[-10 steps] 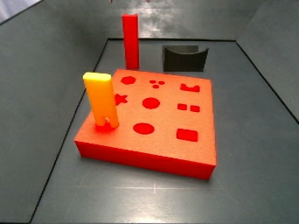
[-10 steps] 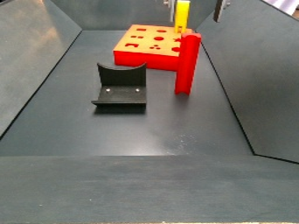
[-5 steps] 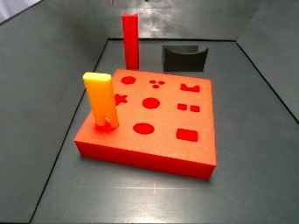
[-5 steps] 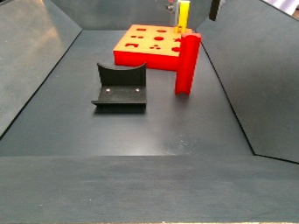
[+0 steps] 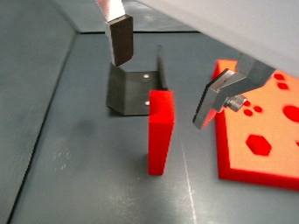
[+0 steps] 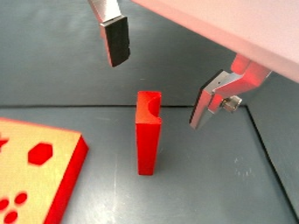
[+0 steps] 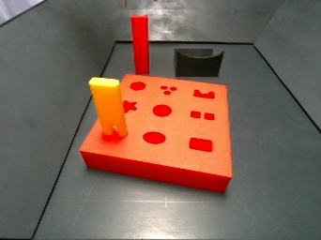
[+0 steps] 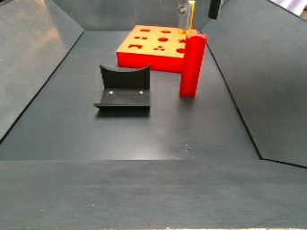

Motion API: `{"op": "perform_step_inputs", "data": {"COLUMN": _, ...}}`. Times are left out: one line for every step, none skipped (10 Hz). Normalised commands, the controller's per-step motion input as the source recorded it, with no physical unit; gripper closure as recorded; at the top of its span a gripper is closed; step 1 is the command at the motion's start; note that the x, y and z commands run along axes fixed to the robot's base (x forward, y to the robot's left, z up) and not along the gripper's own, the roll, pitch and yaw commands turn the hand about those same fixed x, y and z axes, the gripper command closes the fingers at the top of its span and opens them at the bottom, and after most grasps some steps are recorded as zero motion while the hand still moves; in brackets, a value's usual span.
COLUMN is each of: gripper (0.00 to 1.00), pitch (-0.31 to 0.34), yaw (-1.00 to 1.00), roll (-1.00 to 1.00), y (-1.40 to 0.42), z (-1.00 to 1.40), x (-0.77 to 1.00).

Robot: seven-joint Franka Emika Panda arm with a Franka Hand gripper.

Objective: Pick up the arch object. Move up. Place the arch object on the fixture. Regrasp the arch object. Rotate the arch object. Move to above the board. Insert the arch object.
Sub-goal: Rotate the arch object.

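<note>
The arch object (image 7: pixel 141 42), a slim bright-red bar, stands upright on the floor behind the board (image 7: pixel 163 122), beside the fixture (image 7: pixel 198 62); it also shows in the opposite side view as the arch object (image 8: pixel 192 65). In both wrist views my gripper (image 5: pixel 170 66) (image 6: pixel 163 70) hangs open above the bar's top end, with the fingers (image 5: pixel 121 39) (image 6: pixel 114 39) on either side and clear of it. Nothing is between them. Only the gripper's tips (image 8: pixel 199 9) show at a side view's upper edge.
A yellow-topped orange peg (image 7: pixel 107 108) stands in the board's near-left corner. The dark fixture (image 8: pixel 124 90) sits on the floor beside the bar, and its upright plate (image 5: pixel 135 87) is close behind the bar. Grey sloping walls enclose the floor.
At the upper edge of a side view, the dark fingertip has drifted slightly left, closer to above the bar. The bar, board and fixture have not moved.
</note>
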Motion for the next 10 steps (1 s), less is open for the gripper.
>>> {"op": "perform_step_inputs", "data": {"gripper": 0.0, "pitch": 0.007, "yaw": 1.0, "roll": 0.0, "y": 0.01, "z": -0.03, "x": 0.03}}
{"op": "perform_step_inputs", "data": {"gripper": 0.0, "pitch": 0.007, "yaw": 1.0, "roll": 0.0, "y": 0.01, "z": -0.03, "x": 0.03}}
{"op": "perform_step_inputs", "data": {"gripper": 0.0, "pitch": 0.007, "yaw": 1.0, "roll": 0.0, "y": 0.01, "z": -0.03, "x": 0.03}}
{"op": "perform_step_inputs", "data": {"gripper": 0.0, "pitch": 0.007, "yaw": 1.0, "roll": 0.0, "y": 0.01, "z": -0.03, "x": 0.03}}
{"op": "perform_step_inputs", "data": {"gripper": 0.0, "pitch": 0.007, "yaw": 1.0, "roll": 0.0, "y": 0.01, "z": -0.03, "x": 0.03}}
{"op": "perform_step_inputs", "data": {"gripper": 0.0, "pitch": 0.008, "yaw": 1.0, "roll": 0.0, "y": 0.01, "z": -0.03, "x": 0.03}}
{"op": "perform_step_inputs", "data": {"gripper": 0.0, "pitch": 0.008, "yaw": 1.0, "roll": 0.0, "y": 0.01, "z": -0.03, "x": 0.03}}
{"op": "perform_step_inputs", "data": {"gripper": 0.0, "pitch": 0.008, "yaw": 1.0, "roll": 0.0, "y": 0.01, "z": -0.03, "x": 0.03}}
{"op": "perform_step_inputs", "data": {"gripper": 0.0, "pitch": 0.009, "yaw": 1.0, "roll": 0.0, "y": 0.01, "z": -0.03, "x": 0.03}}
{"op": "perform_step_inputs", "data": {"gripper": 0.0, "pitch": 0.009, "yaw": 1.0, "roll": 0.0, "y": 0.01, "z": -0.03, "x": 0.03}}
